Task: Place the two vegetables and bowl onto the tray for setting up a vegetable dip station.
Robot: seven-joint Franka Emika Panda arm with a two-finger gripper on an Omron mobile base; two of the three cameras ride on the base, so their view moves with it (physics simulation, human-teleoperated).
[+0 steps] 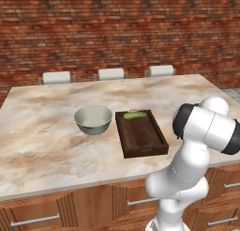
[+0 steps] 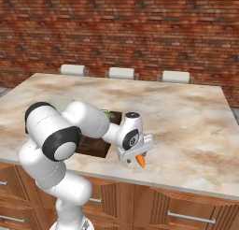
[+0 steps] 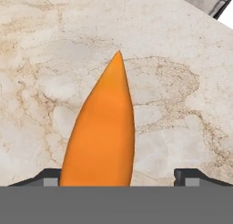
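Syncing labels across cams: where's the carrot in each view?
Left base view: the arm covers that spot.
Right base view: carrot, lower centre, by the near edge.
Hand view: carrot, centre, tip pointing up.
Shared landmark: the marble counter beneath it.

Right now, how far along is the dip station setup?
Done: the dark green cucumber lies at the far end of the dark brown wooden tray. In hand: the tool is low over the marble counter with the tapered orange carrot between its open fingers; no grip yet. Left: the carrot and the pale grey-green bowl, which sits on the counter beside the tray.
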